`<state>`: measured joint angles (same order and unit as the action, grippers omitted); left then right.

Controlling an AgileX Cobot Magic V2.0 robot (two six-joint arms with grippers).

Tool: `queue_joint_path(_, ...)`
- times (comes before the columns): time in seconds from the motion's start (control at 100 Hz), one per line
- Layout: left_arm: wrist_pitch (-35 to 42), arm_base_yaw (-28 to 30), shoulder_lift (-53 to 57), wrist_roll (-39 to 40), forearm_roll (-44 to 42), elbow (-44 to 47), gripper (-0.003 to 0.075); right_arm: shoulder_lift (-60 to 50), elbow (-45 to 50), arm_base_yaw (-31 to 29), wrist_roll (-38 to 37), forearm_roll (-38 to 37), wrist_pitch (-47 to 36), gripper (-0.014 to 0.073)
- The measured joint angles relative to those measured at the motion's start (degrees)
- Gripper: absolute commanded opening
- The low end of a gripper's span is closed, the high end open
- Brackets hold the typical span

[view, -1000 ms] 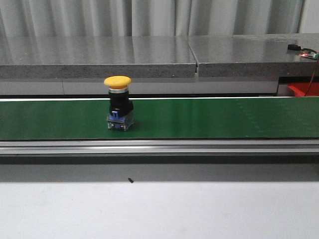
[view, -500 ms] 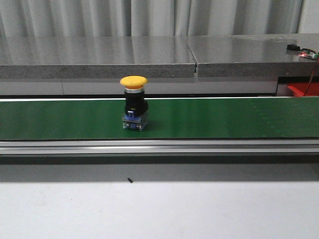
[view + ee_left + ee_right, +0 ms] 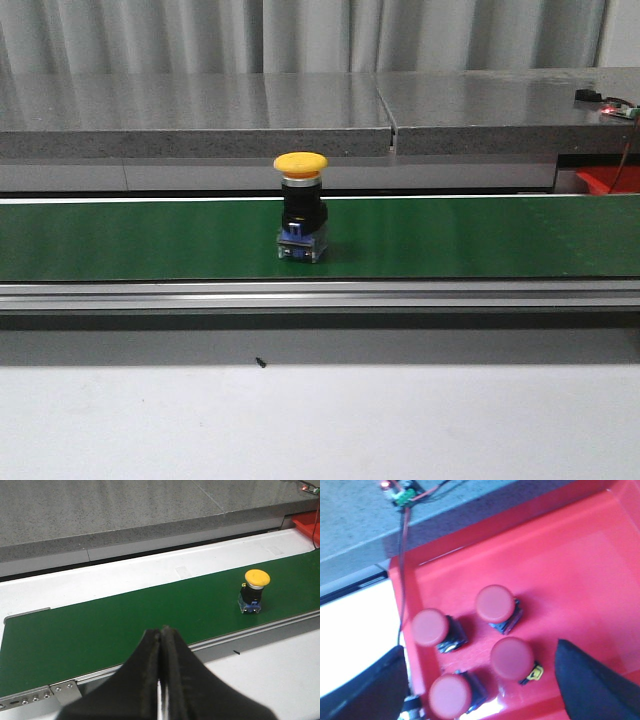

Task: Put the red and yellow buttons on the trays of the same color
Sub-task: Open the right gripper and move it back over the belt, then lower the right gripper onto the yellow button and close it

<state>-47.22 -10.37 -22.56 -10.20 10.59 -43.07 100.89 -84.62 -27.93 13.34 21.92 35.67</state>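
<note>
- A yellow button (image 3: pixel 301 163) stands upright on the green conveyor belt (image 3: pixel 480 238), near the middle of the belt's visible length in the front view; its black body sits on a small blue and clear base (image 3: pixel 300 247)
- The left wrist view shows the same yellow button (image 3: pixel 257 578) on the belt (image 3: pixel 100 630), well apart from the left gripper (image 3: pixel 161 680); the left gripper's two black fingers are pressed together with nothing between them
- The right gripper (image 3: pixel 485 690) has its dark fingers (image 3: pixel 592 685) spread wide apart, holding nothing, above the red tray (image 3: pixel 580 565)
- Four red buttons lie in the red tray: one (image 3: pixel 495 603) further back, one (image 3: pixel 429 627) beside it, one (image 3: pixel 512 658) and one (image 3: pixel 450 696) nearer the fingers; they sit close together but apart
- A grey stone-like ledge (image 3: pixel 250 110) runs behind the belt; the edge of the red tray (image 3: pixel 605 180) shows at the far right of the front view
- A red wire (image 3: pixel 402 555) runs over the tray's rim
</note>
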Motion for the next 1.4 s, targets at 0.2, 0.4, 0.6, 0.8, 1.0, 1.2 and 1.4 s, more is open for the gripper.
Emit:
queue_joint_path(0.2, 0.00, 0.00, 0.00, 0.00, 0.00, 0.00, -0.0019, -7.29, 6.26, 2.80, 0.94, -0.12, 0.00, 0.0601)
queue_joint_path(0.4, 0.00, 0.00, 0.00, 0.00, 0.00, 0.00, -0.0019, -15.29, 12.64, 6.98, 1.08, -0.12, 0.11, 0.0601)
queue_joint_path(0.6, 0.00, 0.00, 0.00, 0.00, 0.00, 0.00, -0.0019, -21.41, 17.69, 12.07, 1.89, -0.12, 2.65, 0.0601)
queue_joint_path(0.8, 0.00, 0.00, 0.00, 0.00, 0.00, 0.00, -0.0019, -23.93, 20.72, 17.55, 2.65, -0.12, 7.36, 0.0601)
queue_joint_path(1.0, 0.00, 0.00, 0.00, 0.00, 0.00, 0.00, -0.0019, -24.08, 21.72, 23.50, 6.01, -0.42, 13.59, 0.0601)
queue_joint_path(1.2, 0.00, 0.00, 0.00, 0.00, 0.00, 0.00, -0.0019, -24.08, 21.72, 28.30, 13.46, 1.21, 17.89, 0.0601)
queue_joint_path(1.4, 0.00, 0.00, 0.00, 0.00, 0.00, 0.00, -0.0019, -23.19, 21.72, 31.02, 19.36, 5.52, 20.92, 0.0601)
